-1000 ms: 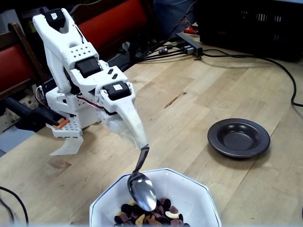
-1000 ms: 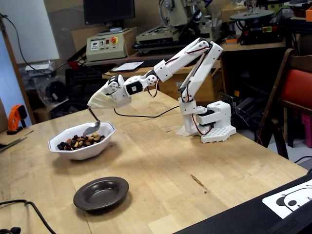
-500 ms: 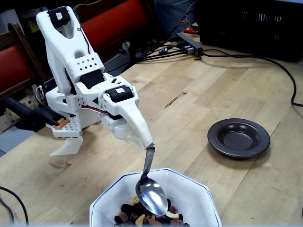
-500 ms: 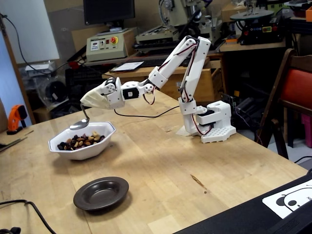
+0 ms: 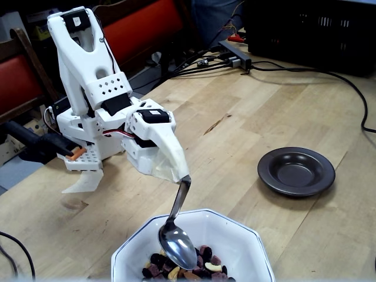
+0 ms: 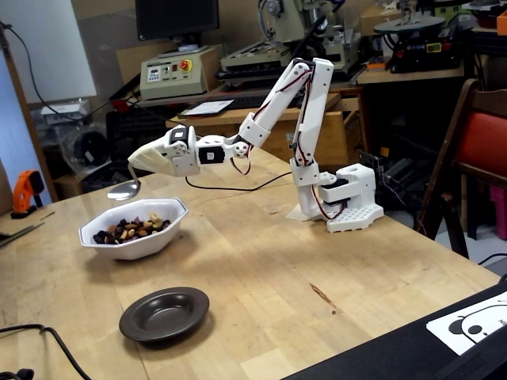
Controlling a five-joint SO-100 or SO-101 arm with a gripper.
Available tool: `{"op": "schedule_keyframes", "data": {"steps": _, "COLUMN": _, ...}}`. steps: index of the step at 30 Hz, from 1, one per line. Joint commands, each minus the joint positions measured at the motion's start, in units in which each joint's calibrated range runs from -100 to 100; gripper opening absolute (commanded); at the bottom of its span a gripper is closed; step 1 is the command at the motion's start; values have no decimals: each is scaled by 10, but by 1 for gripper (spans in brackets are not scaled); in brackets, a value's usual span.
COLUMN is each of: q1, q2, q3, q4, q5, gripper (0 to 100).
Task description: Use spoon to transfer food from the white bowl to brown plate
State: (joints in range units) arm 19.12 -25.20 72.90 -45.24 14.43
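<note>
Now spoon [image 5: 178, 242] clamped in claw [image 5: 183, 177], hanging below it above white bowl [image 6: 133, 237].

A pale wooden surface [image 6: 261, 261] is filling the near scene. A red-cushioned wooden chair [image 6: 475, 142] is standing at the right. Workshop machines [image 6: 277, 39] and a dark monitor [image 6: 176, 17] are crowding the far benches, and black cables [image 5: 305, 69] are trailing across the wood.

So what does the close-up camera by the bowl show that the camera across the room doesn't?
Only the close-up: the shiny silver metal spoon's empty bowl.

Only the room view: the spoon raised clear above the white octagonal bowl, and workshop machines.

Both: the white arm's end effector, the mixed nuts and berries, and the empty dark brown round plate.
</note>
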Motion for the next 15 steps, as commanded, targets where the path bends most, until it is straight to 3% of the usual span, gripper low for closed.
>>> {"op": "schedule_keyframes", "data": {"steps": 1, "q1": 3, "q2": -3, "q3": -8, "q4": -12, "q5": 20, "gripper": 3}}
{"op": "schedule_keyframes", "data": {"steps": 15, "q1": 1, "q2": -9, "q3": 91, "q4": -12, "q5": 84, "gripper": 3}}
